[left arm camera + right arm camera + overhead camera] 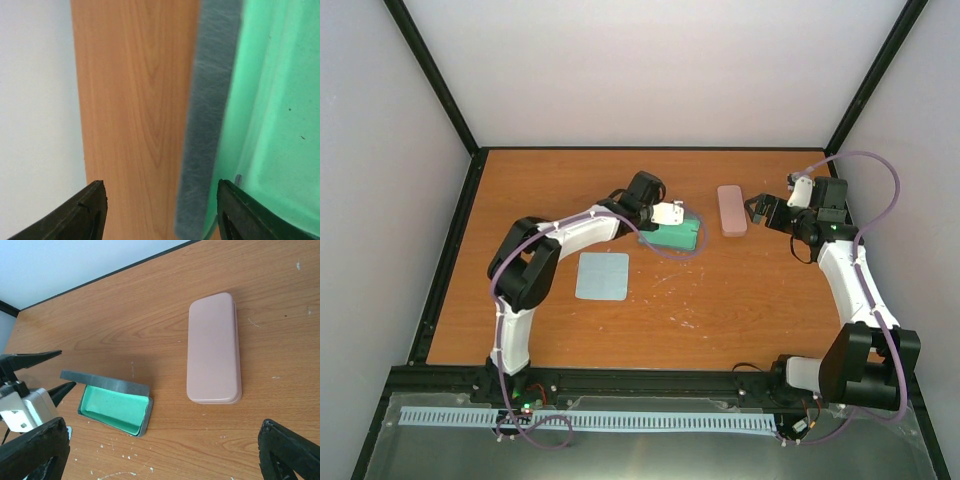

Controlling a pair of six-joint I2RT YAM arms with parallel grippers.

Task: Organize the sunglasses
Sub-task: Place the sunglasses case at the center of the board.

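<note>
Count so far: one shut pink case (214,350), one open blue-grey case (114,402) with green lining, one light-blue cloth (602,275). My left gripper (161,182) is spread apart with the lid's edge in the gap. My right gripper (164,422) is wide open and holding nothing. I can't see the sunglasses anywhere, so I can't tell where they are relative to my jaws.

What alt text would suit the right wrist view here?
A closed oblong pink case lies on the brown wooden table; left of it sits an open grey case with green lining. The left tool stands open beside it, and the fingers of the right tool spread wide at the bottom corners.
</note>
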